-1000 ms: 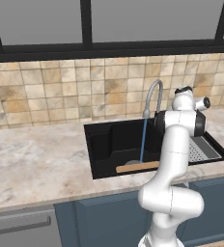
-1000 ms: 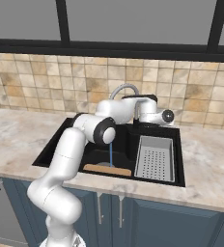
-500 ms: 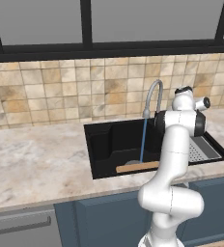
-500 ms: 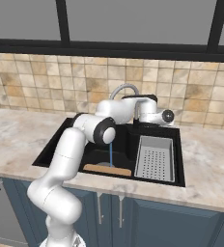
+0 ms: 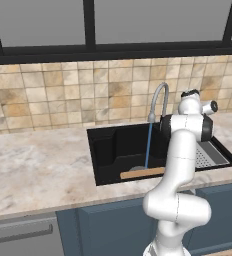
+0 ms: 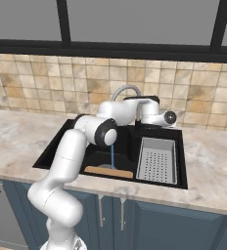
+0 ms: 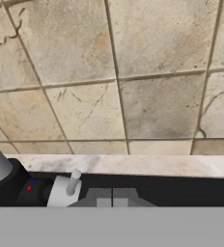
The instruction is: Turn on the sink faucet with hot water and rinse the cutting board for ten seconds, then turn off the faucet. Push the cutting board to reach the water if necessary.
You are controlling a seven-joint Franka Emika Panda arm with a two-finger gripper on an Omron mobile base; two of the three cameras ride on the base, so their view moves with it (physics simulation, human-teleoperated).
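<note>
The fingers [image 7: 112, 197] are clenched together with nothing between them; in the hand view their two grey tips sit side by side, touching, just above the back edge of the counter [image 7: 133, 165] and pointing toward the tiled wall [image 7: 123, 72]. Just to their left in that view stands a small pale lever [image 7: 68, 188] on the dark base [image 7: 22, 190] of the faucet, with a red and a blue dot on the base. The fingers are near the lever; whether they touch it I cannot tell.

In the left base view the faucet [image 5: 159, 97] arches over the black sink [image 5: 108, 150], and a thin blue stream of water [image 5: 148, 145] falls straight from its spout. The cutting board [image 5: 142, 173] lies flat on the sink floor along the front wall, and the water lands at or just behind its back edge, beside the round drain [image 5: 136, 169]. A grey perforated tray [image 5: 208, 154] sits in the right part of the sink.

The right base view shows the same: the arm [image 6: 86, 146] reaches over the sink to the back, the water [image 6: 111, 155] comes down to the cutting board [image 6: 108, 172], and the tray [image 6: 157, 159] lies just to the right of the board.
</note>
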